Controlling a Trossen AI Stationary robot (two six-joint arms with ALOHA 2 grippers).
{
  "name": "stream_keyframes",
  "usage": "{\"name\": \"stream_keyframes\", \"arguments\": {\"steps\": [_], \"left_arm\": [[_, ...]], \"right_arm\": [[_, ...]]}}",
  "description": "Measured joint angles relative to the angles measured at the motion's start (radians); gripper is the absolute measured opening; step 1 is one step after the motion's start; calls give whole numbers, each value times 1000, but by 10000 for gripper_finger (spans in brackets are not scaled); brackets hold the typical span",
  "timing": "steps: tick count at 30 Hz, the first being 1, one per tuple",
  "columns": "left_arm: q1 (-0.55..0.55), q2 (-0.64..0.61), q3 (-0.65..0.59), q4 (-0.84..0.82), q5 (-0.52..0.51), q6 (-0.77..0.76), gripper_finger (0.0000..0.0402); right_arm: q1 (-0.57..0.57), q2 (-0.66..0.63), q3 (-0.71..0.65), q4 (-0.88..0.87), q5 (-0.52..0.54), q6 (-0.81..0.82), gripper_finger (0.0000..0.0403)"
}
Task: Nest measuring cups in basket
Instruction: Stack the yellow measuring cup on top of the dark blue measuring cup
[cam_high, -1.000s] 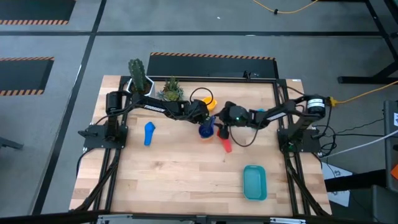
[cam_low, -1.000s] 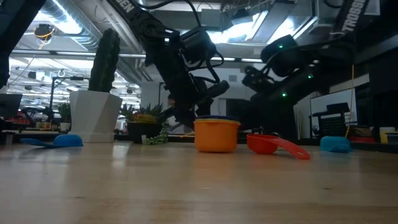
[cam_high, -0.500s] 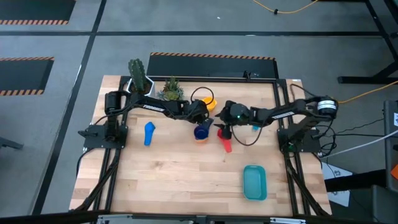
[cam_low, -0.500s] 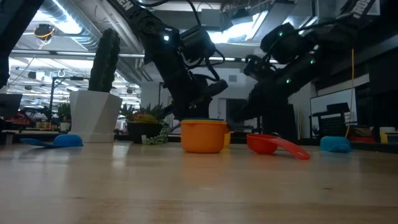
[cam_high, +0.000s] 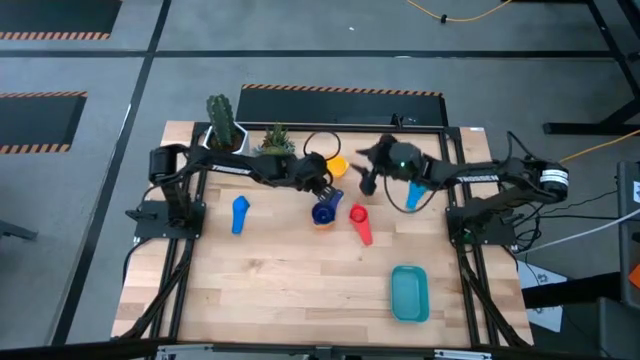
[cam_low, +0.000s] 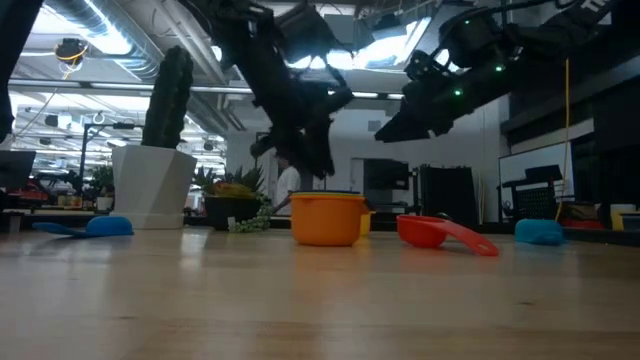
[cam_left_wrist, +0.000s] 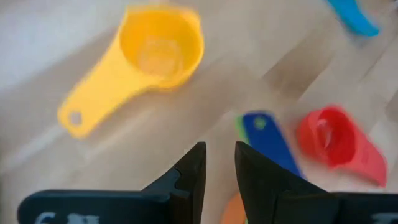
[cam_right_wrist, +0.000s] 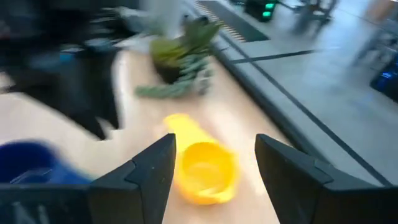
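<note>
- Left gripper (cam_high: 322, 184) — arm stretched over the table, raised above the stacked cups (cam_high: 322, 213), fingers nearly together, empty.
- Right gripper (cam_high: 368, 183) — lifted near the yellow cup (cam_high: 336, 167), fingers apart, empty.

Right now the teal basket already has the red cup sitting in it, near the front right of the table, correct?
Not quite. The teal basket is near the front right, but nothing shows inside it in the high view. The red cup lies on the bare table mid-table, beside the stacked dark blue cup, well away from the basket.
</note>
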Motion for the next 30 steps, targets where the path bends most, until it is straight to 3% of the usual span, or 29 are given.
{"name": "stream_keyframes", "arguments": {"steps": [7,12,20,30], "left_arm": [[1,-35,1,14,-47,60,78],[1,-36,1,13,-46,63,78],[1,-36,1,12,-44,65,78],[1,-36,1,12,-43,65,78]], "right_arm": [[-147,136,128,-5,-123,99,225],[-184,266,190,-48,-226,148,225],[-187,412,234,-82,-238,149,225],[-191,481,244,-90,-238,179,225]]}}
